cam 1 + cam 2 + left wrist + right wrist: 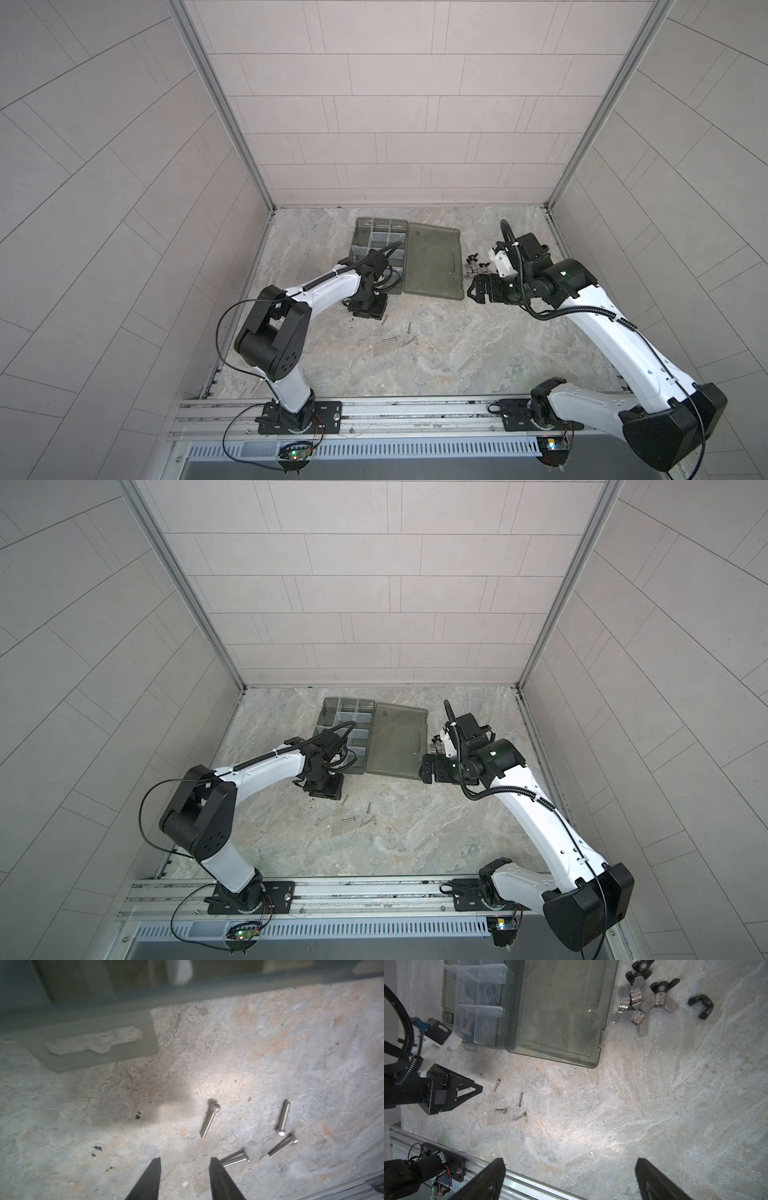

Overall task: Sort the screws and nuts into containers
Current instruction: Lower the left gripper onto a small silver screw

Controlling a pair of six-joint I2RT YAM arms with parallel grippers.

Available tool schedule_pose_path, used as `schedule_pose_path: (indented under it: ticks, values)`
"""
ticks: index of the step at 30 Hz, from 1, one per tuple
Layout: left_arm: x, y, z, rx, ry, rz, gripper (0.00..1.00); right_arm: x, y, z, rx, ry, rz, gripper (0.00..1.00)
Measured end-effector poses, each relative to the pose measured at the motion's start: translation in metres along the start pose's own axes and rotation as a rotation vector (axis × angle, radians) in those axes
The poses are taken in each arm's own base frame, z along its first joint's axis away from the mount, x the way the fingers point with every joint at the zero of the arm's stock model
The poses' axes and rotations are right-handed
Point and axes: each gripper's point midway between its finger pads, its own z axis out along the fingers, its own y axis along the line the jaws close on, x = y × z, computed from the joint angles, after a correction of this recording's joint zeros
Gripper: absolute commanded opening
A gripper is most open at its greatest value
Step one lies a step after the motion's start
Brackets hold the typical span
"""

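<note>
While both top views are showing the whole table (457, 353), four screws (409, 328) are lying loose in front of the containers (380, 245). The left pincer (365, 309) is hanging just beside them, and the right pincer (476, 291) is waiting by the lid (434, 266), near the nuts (478, 262). From the left wrist, the left pincer (185, 1160) is standing partly open and gripping nothing, one finger just beside the nearest screw (235, 1159). These are looking light, stiff and slick, likely to roll, so pinching across the middle of the shank is probably safest. From the right wrist, the right pincer (570, 1161) is spreading wide and empty. The nuts (643, 999), black and silver winged ones, are clustering off the lid's corner. Their wings are probably offering the surest hold, taken one at a time.
</note>
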Motion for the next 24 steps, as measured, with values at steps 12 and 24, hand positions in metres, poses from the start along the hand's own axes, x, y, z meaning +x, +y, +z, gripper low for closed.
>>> schedule_pose_path:
  ticks: [12, 24]
  values:
    - [-0.008, -0.008, 0.009, 0.025, -0.024, 0.033, 0.44, -0.007, 0.001, -0.002, 0.019, -0.001, 0.01, 0.99]
    - [-0.006, -0.011, 0.026, -0.024, 0.002, 0.067, 0.42, -0.001, -0.002, 0.0, 0.017, 0.0, 0.004, 0.99]
